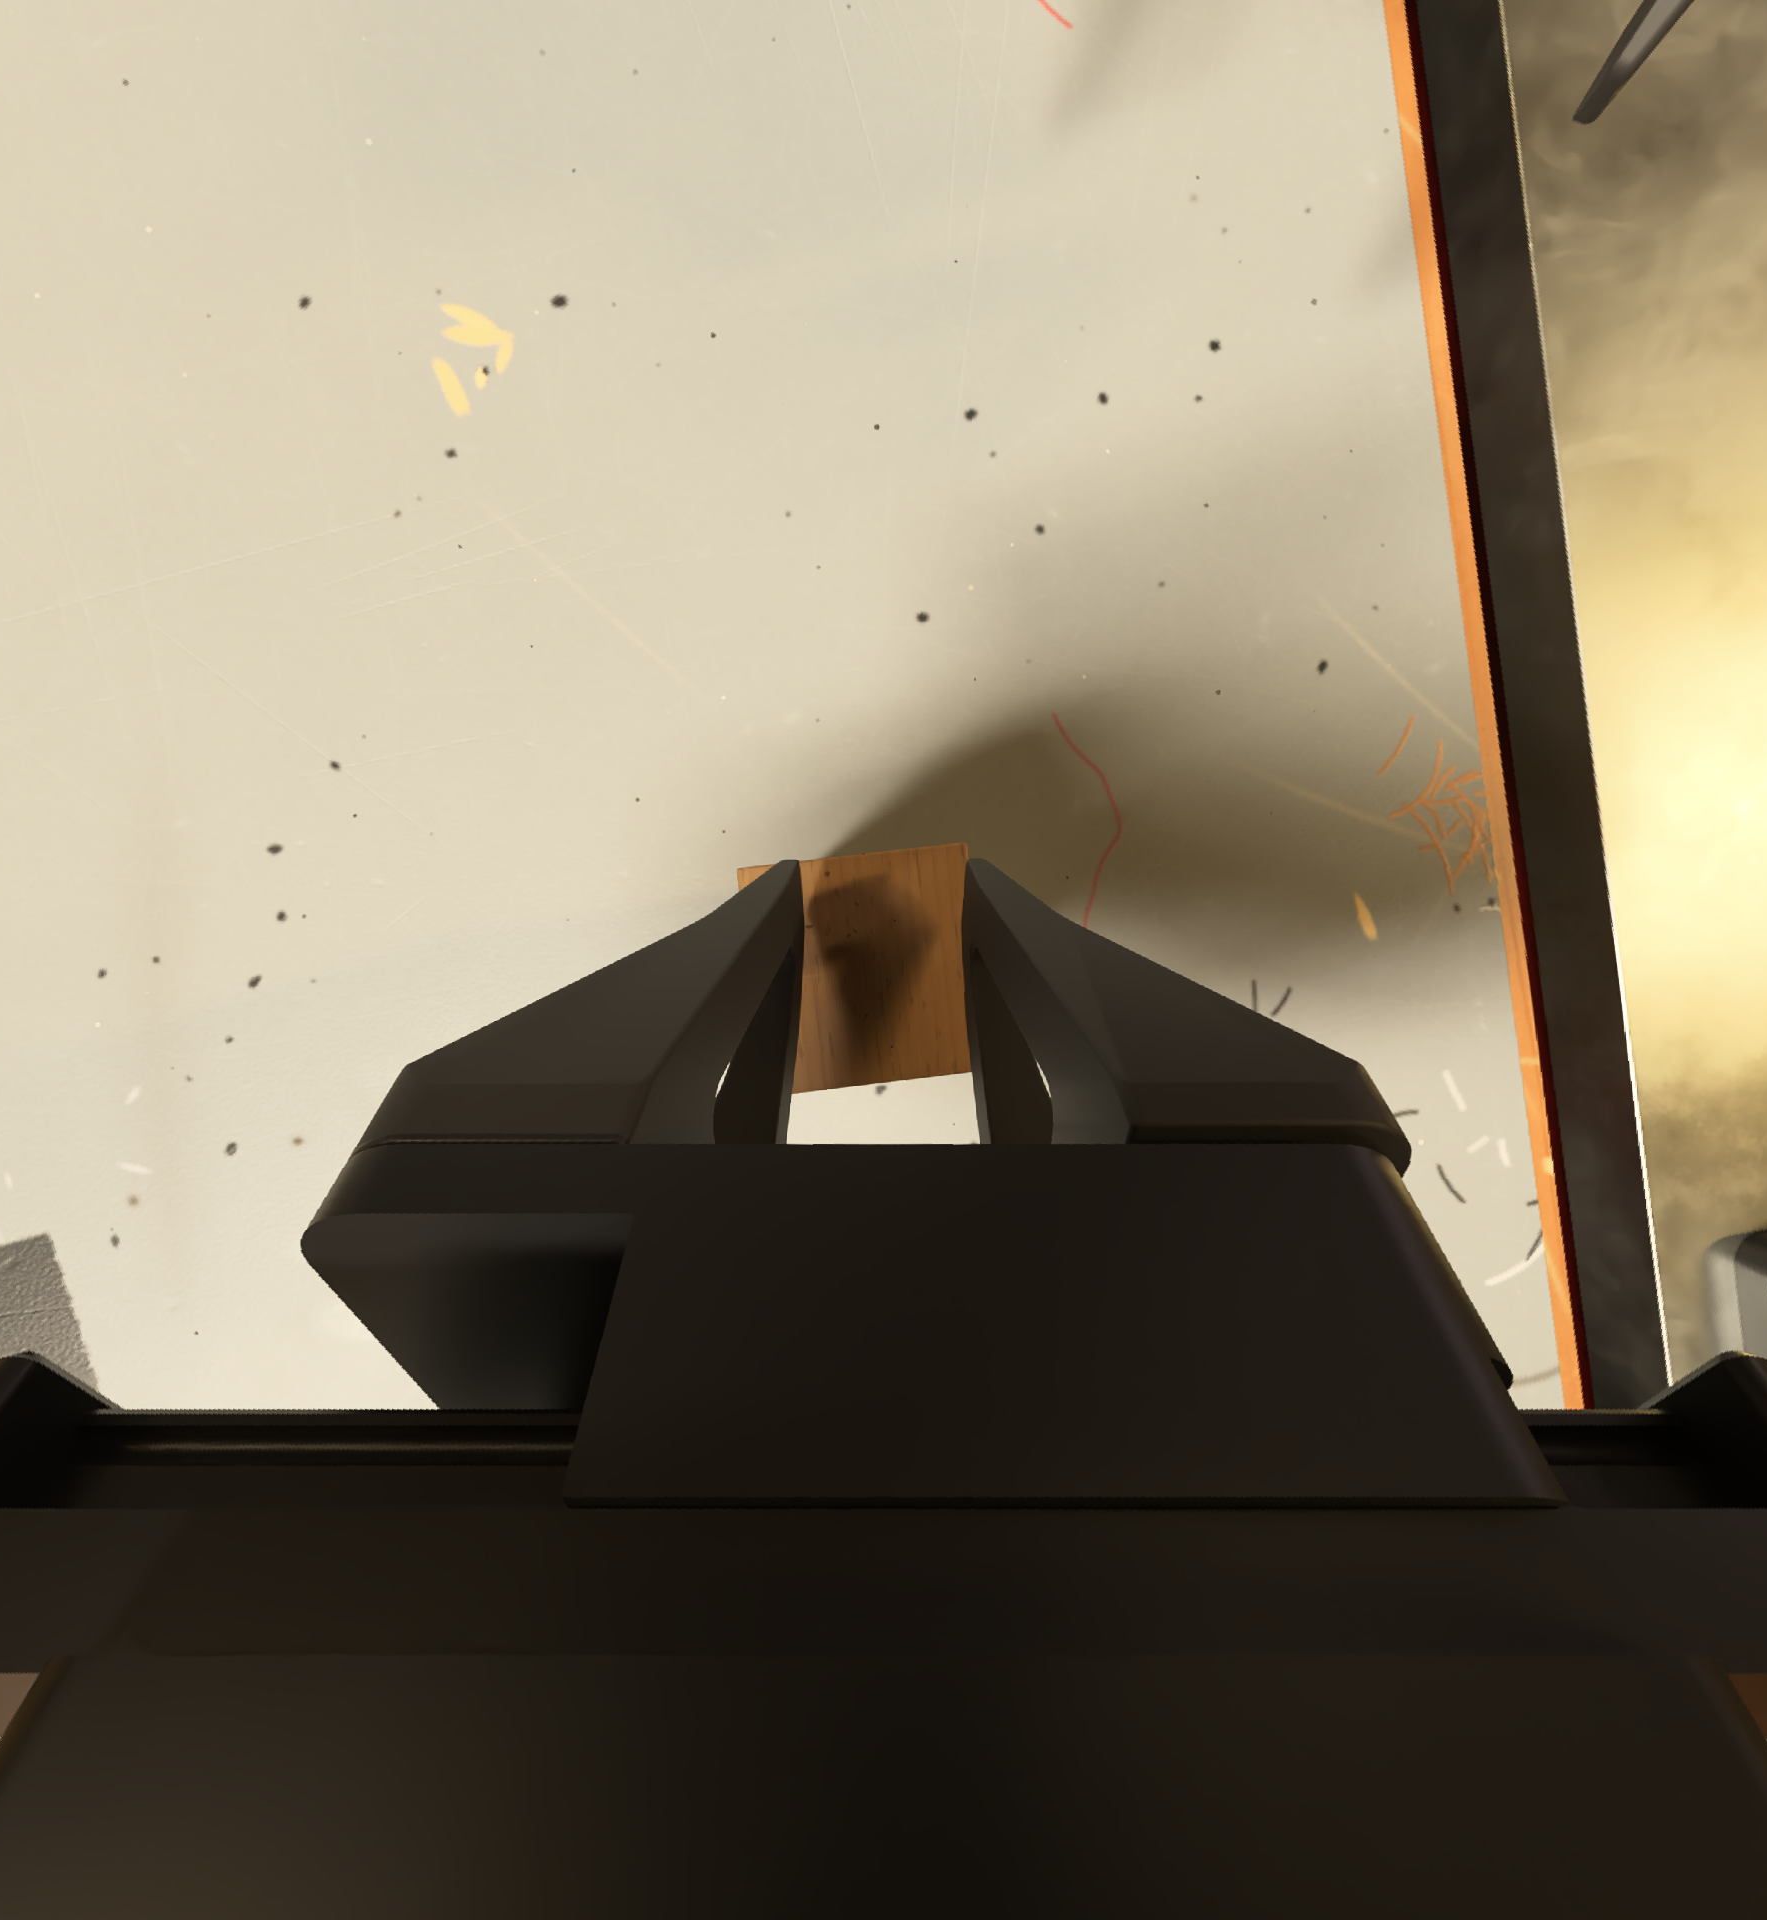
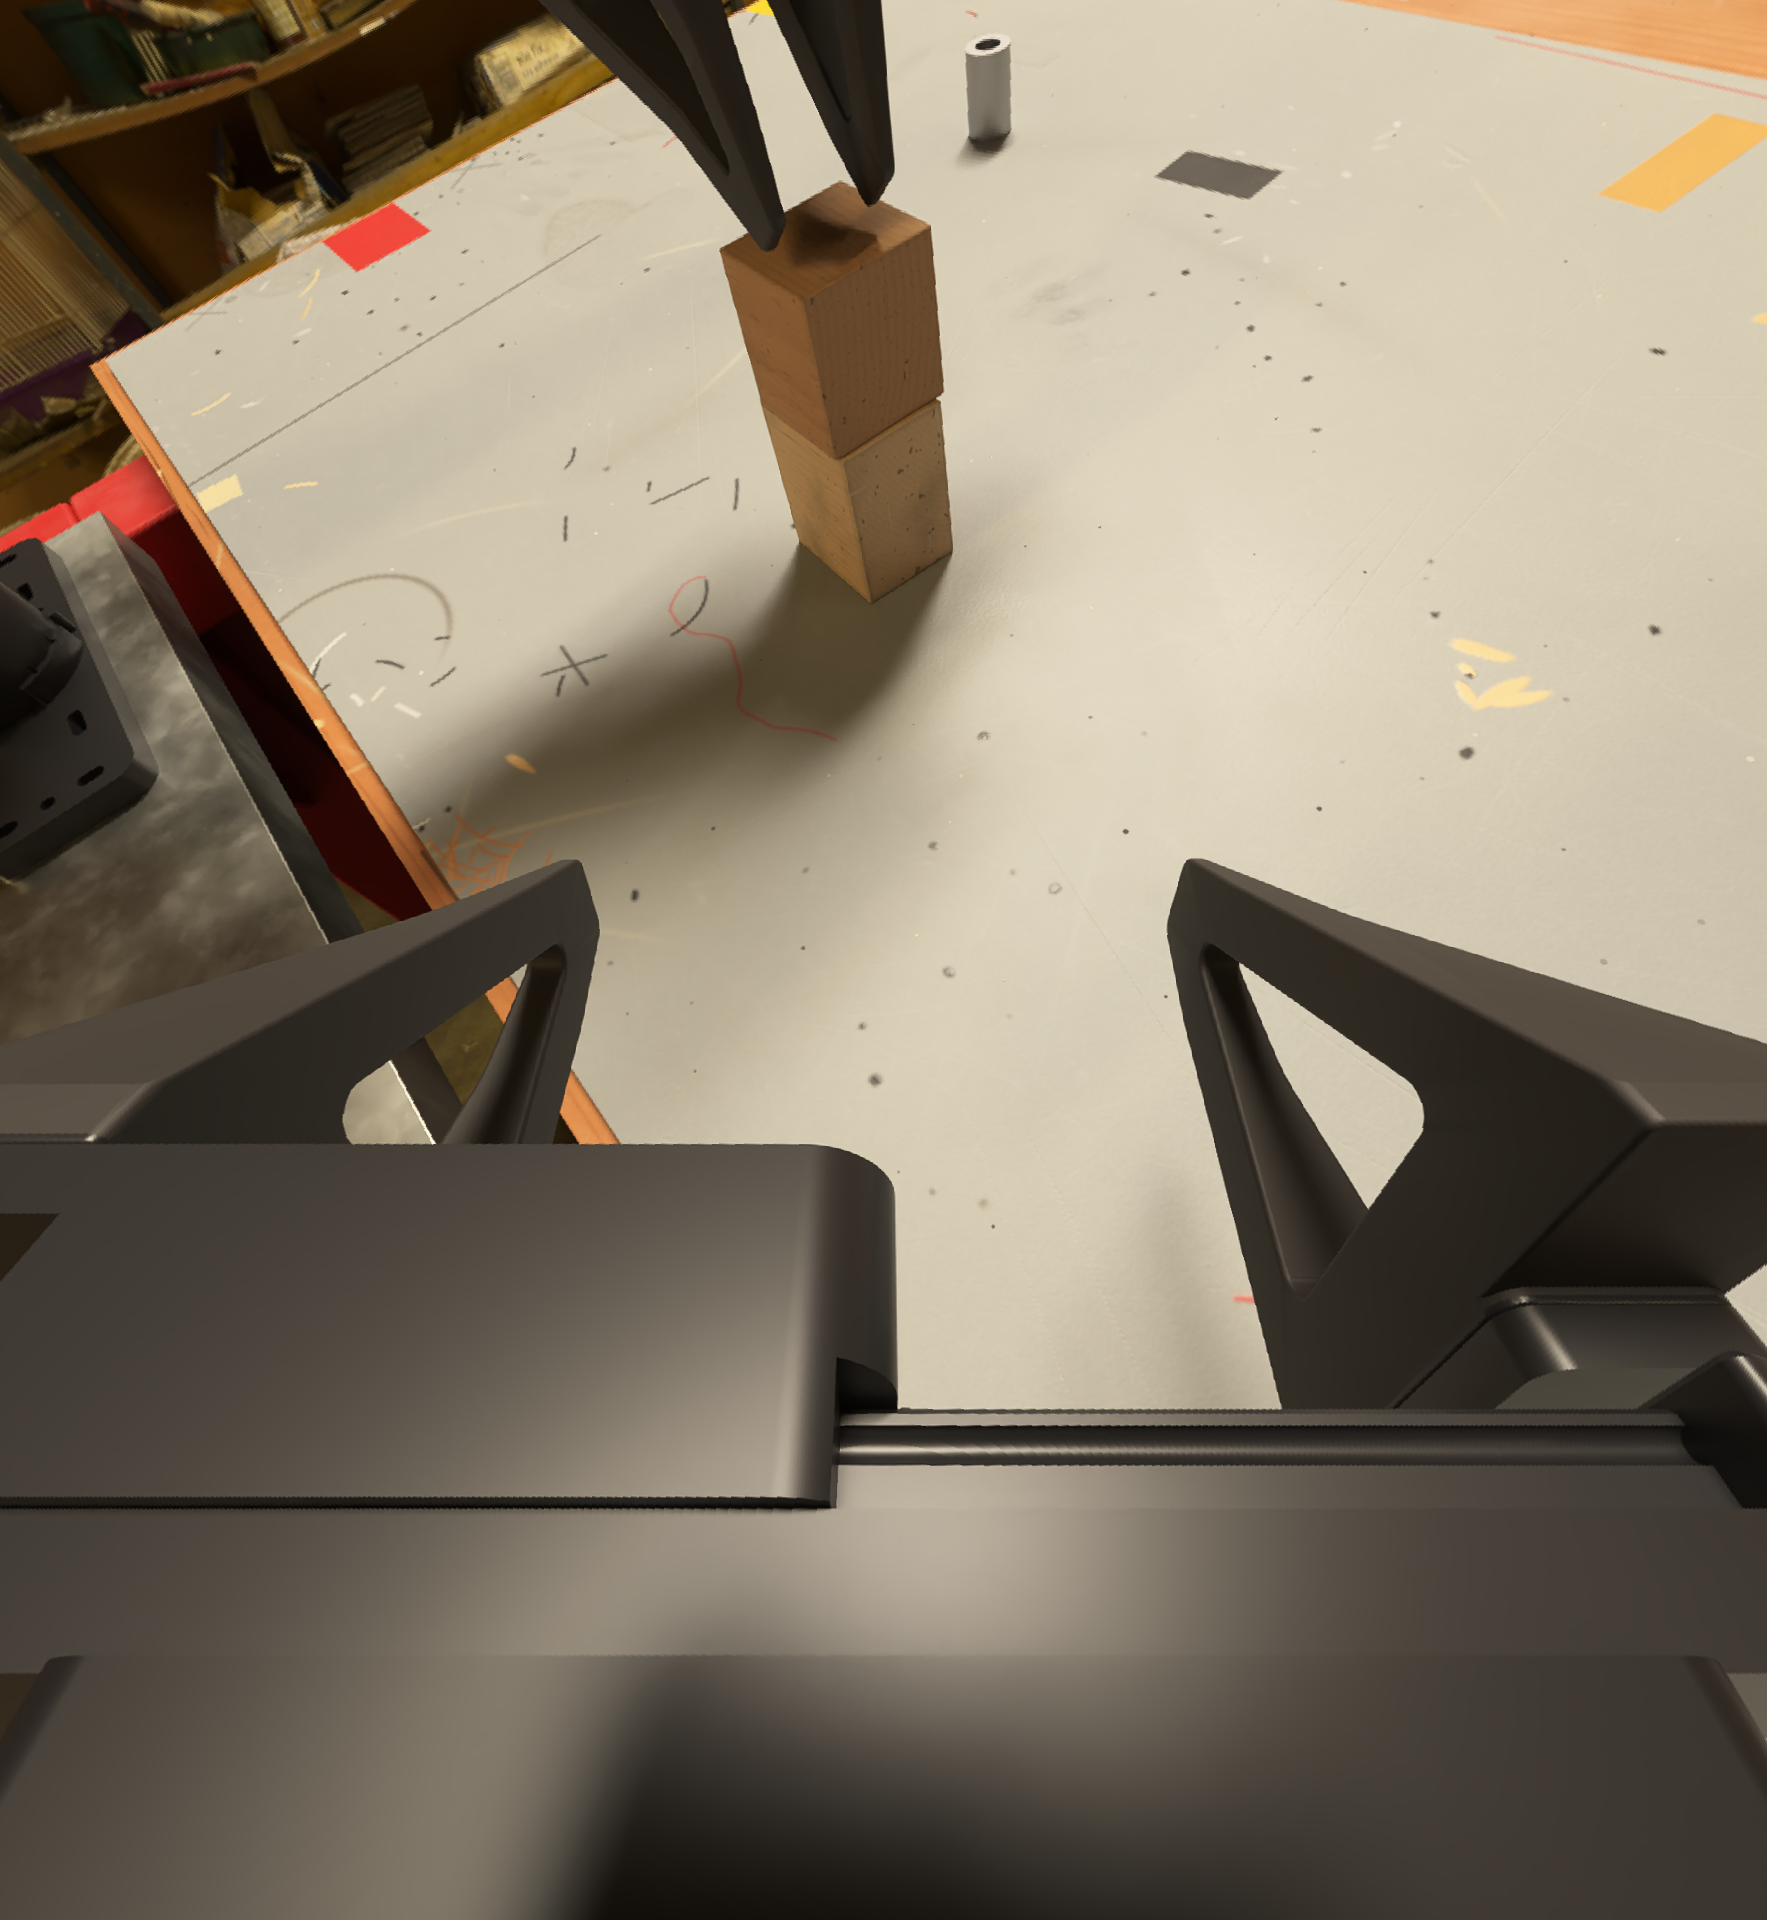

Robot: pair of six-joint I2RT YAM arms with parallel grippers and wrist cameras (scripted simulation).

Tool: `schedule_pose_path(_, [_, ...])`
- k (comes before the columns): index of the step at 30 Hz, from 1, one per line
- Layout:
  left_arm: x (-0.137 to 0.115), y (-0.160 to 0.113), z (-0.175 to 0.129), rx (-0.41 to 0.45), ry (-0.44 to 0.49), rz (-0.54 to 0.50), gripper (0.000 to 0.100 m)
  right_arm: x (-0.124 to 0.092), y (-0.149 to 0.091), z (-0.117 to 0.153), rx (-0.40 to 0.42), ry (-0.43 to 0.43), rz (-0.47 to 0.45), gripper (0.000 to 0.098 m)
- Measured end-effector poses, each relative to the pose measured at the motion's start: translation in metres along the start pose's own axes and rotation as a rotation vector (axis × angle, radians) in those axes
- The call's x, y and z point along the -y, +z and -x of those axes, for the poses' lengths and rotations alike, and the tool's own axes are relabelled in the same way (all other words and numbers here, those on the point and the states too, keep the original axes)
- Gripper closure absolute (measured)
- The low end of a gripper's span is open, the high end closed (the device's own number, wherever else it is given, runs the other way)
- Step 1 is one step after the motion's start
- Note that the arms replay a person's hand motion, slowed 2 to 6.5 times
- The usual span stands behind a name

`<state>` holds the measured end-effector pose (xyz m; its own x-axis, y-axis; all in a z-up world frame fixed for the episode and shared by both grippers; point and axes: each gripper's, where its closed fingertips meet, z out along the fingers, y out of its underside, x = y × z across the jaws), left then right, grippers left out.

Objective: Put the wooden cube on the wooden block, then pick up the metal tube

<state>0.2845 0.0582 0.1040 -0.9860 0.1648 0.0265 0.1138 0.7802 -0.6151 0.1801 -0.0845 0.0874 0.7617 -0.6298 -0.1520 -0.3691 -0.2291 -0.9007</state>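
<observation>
The left gripper (image 1: 881, 883) is hanging empty just above the darker brown wooden cube (image 2: 843, 312), its black fingers (image 2: 754, 197) partly open. That cube is sitting squarely on the paler tan wooden block (image 2: 874, 499), which is standing on the scuffed grey table (image 2: 1274, 623) near its orange-trimmed edge. The short upright silver metal tube (image 2: 988, 88) is standing well apart from the stack, farther in from that edge. The right gripper (image 2: 884, 904) is hanging spread wide and empty above the table.

Scuffed, speckled beige tabletop (image 2: 1274, 623) with orange wooden edge, carrying pale wooden block (image 2: 874, 499) near the left edge and, well apart, upright grey metal tube (image 2: 988, 88).
</observation>
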Motion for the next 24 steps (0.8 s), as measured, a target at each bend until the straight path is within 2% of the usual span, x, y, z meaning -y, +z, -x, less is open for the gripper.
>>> schedule_pose_path(17, [-0.0002,0.0002,-0.0003,-0.019,-0.006,0.0,0.074,-0.0009,0.0,-0.0006,-0.002,0.001,0.001,0.0039])
schedule_pose_path(24, [-0.0005,0.0011,-0.0006,-0.025,-0.007,-0.006,0.064,-0.0008,-0.0001,-0.0008,-0.002,0.001,0.001,0.0039])
